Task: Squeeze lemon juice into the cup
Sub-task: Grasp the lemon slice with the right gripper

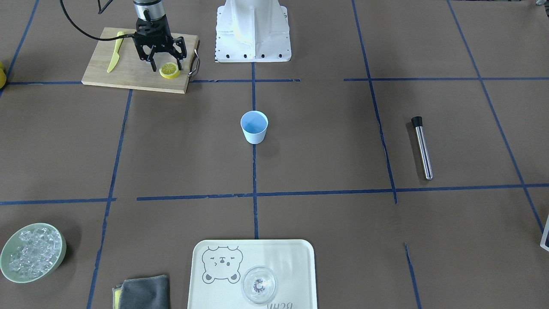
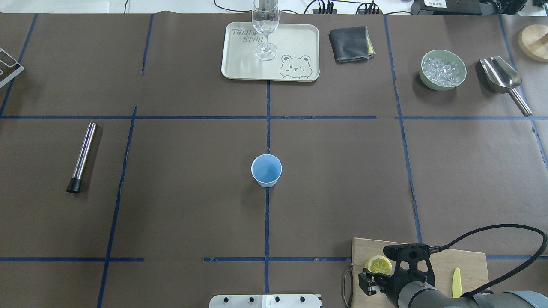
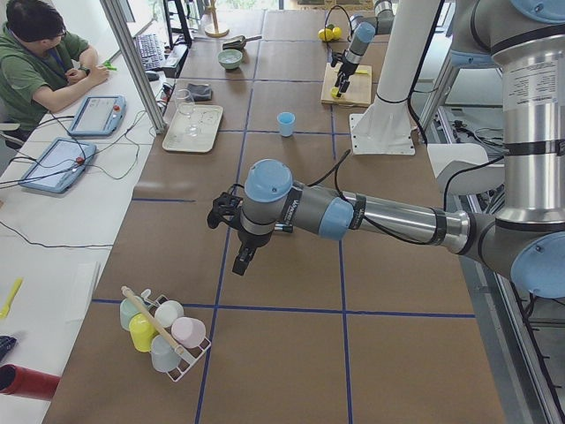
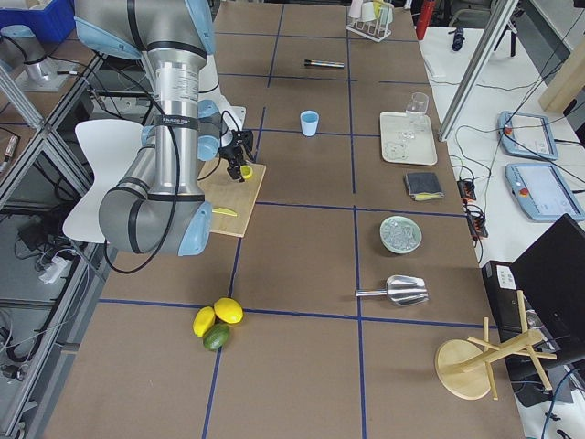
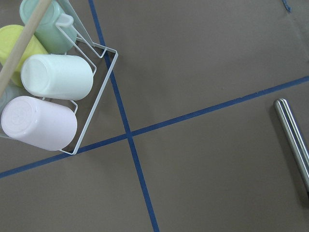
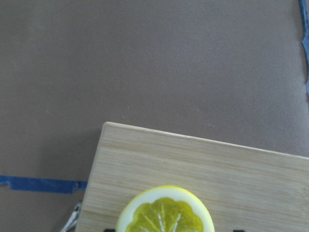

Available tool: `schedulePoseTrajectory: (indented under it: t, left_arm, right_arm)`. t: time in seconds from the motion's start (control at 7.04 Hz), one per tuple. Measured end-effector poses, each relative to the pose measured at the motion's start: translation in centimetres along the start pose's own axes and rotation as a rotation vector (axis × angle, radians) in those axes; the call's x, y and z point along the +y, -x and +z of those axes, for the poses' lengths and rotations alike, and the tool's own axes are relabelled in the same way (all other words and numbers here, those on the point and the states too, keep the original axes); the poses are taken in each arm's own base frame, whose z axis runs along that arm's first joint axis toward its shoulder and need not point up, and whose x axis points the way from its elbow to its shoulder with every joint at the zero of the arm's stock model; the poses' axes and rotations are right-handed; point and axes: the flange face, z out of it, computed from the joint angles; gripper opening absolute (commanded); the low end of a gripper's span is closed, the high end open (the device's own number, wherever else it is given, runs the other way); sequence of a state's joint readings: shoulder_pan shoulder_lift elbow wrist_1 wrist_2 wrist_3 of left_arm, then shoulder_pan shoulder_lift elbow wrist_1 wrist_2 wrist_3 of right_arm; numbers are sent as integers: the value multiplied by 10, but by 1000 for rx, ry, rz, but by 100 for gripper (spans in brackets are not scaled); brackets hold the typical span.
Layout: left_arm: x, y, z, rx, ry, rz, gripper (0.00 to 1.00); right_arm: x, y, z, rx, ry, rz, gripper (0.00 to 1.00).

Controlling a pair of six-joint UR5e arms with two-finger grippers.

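The lemon half (image 1: 170, 70) is found cut face up on the cutting board (image 1: 128, 71), close to the board's corner nearest the cup (image 1: 254, 126). The right gripper (image 1: 166, 64) is held directly above it. Its jaws are spread wide and nothing is gripped. In the front-facing view one finger is seen at 9 o'clock of the fruit and the other at 2 o'clock, so the fruit is straddled rather than touched. In the right wrist view the lemon half is centred at the bottom edge, which suggests it is lined up between the fingers.

Being round, the lemon half offers no long axis, so no wrist turn is judged necessary. A short descent and a closing of the jaws across the rind should be enough.

In the overhead view the cup is seen upright and empty at the middle of the tabletop (image 2: 171, 214), at about 10 o'clock from the lemon half and well apart from it. That is the direction in which the fruit must be carried after the grasp.

The left gripper (image 3: 219, 212) is shown only in the left side view, far off near a rack of cups (image 3: 163, 336). Its jaws are spread. The right arm is clearly the nearer one.
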State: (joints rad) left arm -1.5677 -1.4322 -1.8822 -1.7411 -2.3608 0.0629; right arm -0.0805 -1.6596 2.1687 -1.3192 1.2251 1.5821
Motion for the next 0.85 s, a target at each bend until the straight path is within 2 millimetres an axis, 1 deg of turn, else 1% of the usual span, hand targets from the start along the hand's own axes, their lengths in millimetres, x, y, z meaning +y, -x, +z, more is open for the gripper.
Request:
schedulePoseTrajectory:
  t: [0.14,0.28,0.71,0.85]
  left_arm:
    - [0,0,0,0,0,0,100]
    - [0,0,0,-1,1,-1,100]
    - [0,0,0,0,0,0,100]
    - [0,0,0,0,0,0,100]
  right_arm:
    - [0,3,-1,-5,1,1,23]
    - [0,5,-2,-10,2,3,0]
    - [-4,6,-4,-15,-3,9,0]
    - [-7,7,-8,-23,-6,14,0]
